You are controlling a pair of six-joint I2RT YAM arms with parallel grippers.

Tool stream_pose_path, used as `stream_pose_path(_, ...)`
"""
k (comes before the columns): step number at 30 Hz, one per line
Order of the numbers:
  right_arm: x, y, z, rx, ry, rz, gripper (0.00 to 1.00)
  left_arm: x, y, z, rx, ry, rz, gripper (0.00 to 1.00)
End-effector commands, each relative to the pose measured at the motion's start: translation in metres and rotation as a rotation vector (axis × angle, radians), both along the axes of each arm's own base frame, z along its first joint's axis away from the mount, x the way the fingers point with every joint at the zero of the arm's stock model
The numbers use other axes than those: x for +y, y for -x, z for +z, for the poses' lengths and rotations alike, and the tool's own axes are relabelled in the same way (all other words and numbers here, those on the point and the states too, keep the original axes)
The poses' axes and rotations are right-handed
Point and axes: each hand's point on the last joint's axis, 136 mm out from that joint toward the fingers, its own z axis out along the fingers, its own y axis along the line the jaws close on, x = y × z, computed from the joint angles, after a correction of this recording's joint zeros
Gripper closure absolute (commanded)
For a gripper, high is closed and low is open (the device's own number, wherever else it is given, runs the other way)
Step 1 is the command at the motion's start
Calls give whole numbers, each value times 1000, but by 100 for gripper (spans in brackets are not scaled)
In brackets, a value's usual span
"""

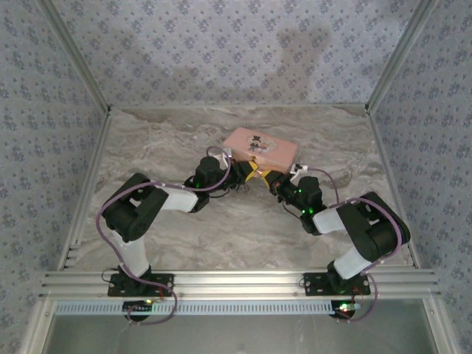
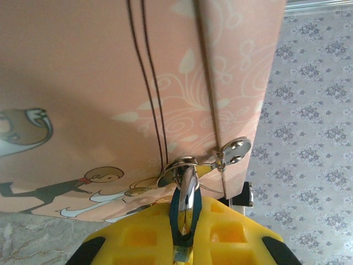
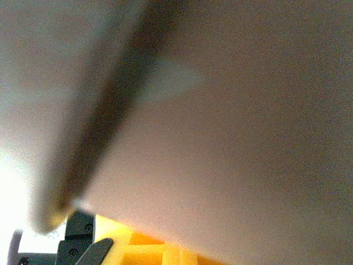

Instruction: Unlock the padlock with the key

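The padlock (image 2: 186, 194) is tiny, with a shiny silver shackle and a metal body. Its shackle hangs through the metal hasp (image 2: 234, 150) on the front of the pink tin (image 2: 99, 83). My left gripper (image 2: 185, 226) is shut on the padlock's body, which sits pinched between its yellow fingers (image 2: 138, 237). From above, the left gripper (image 1: 252, 170) and the right gripper (image 1: 272, 178) meet at the near edge of the pink tin (image 1: 262, 147). The right wrist view is a close blur of the tin (image 3: 220, 138), with one yellow finger (image 3: 144, 252) at the bottom. The key is hidden.
The tin lies on a marbled tabletop (image 1: 221, 228) near the back centre. Aluminium rails (image 1: 236, 280) run along the near edge, and patterned walls (image 1: 221, 51) close the sides and back. Open tabletop lies in front of and to both sides of the arms.
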Motion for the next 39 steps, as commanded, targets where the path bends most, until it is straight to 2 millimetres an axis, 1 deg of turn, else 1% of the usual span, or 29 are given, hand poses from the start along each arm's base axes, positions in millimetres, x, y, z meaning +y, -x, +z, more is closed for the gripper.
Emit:
stream_pose_path(1,1,-4,-1,67,-35,-22,100,-16,16,35,-101,94,-97,97)
stream_pose_path(7,-3,-3,0,52,-16,-26,100,-16,17,37,-111,99,-99,98)
stream_pose_path(13,1,-7,2,89,-91,-25,100,-16,18,37,-114,99,-103,98)
stream_pose_path(17,1,-8,-1,136,-127,-43,100,-16,19,38,-116,103,-108,98)
stream_pose_path(19,1,-8,-4,157,-136,-46,100,-16,19,39,-118,104,-108,98)
stream_pose_path(23,3,-9,-1,151,-127,-42,100,-17,19,38,-116,105,-114,98)
stream_pose_path(29,10,-9,1,112,-55,-17,100,-17,19,40,-116,108,-110,98)
stream_pose_path(31,13,-8,4,72,-22,-14,100,-17,18,41,-118,110,-106,98)
stream_pose_path(34,11,-5,1,43,66,-24,100,-16,18,41,-117,112,-101,98)
stream_pose_path(37,12,-2,2,6,137,-17,100,-16,18,42,-118,116,-101,98)
stream_pose_path(39,9,-1,3,-17,161,-32,100,-16,17,42,-120,115,-99,98)
